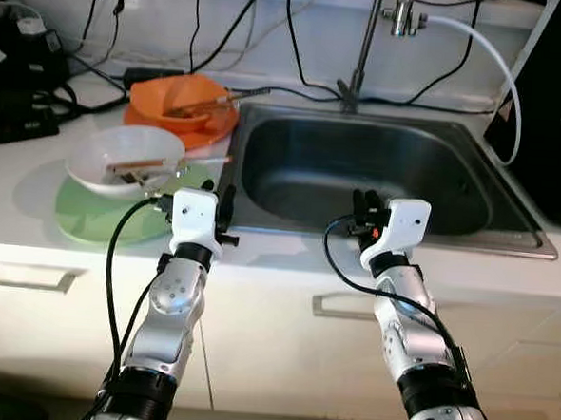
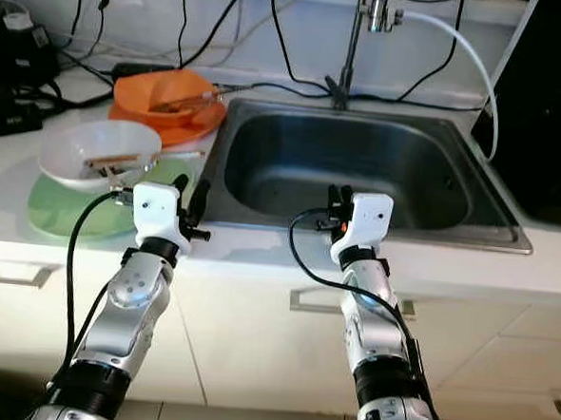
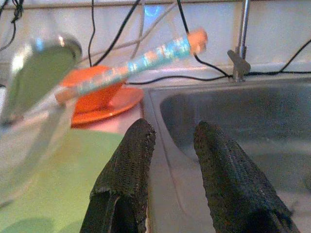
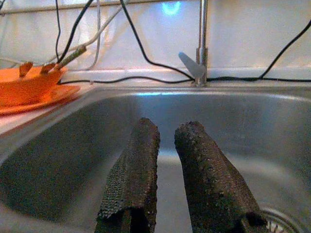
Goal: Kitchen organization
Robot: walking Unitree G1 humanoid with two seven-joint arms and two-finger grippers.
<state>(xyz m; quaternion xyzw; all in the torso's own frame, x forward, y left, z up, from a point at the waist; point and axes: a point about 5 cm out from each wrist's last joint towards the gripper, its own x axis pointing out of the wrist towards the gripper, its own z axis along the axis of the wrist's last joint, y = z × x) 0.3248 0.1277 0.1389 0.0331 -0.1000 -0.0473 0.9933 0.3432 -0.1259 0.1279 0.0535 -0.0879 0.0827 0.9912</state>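
Both grippers hold nothing, jaws parted by a narrow gap: the left gripper (image 1: 217, 209) over the sink's near-left rim, the right gripper (image 1: 364, 211) over the steel sink (image 1: 359, 172). On the white tabletop (image 1: 15, 184) left of the sink, a white bowl (image 1: 125, 158) sits on a green plate (image 1: 99, 213), cutlery (image 1: 140, 163) lying crosswise in it. Behind, an orange bowl (image 1: 182, 99) on an orange plate (image 1: 209, 134) holds utensils pointing toward the faucet (image 1: 361, 53). The left wrist view shows a blurred blue-patterned stick (image 3: 131, 63).

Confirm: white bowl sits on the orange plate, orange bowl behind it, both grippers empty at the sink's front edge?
Not quite. The white bowl sits on the green plate, as the left eye view shows. The orange bowl is behind it; left gripper and right gripper are empty at the sink front.
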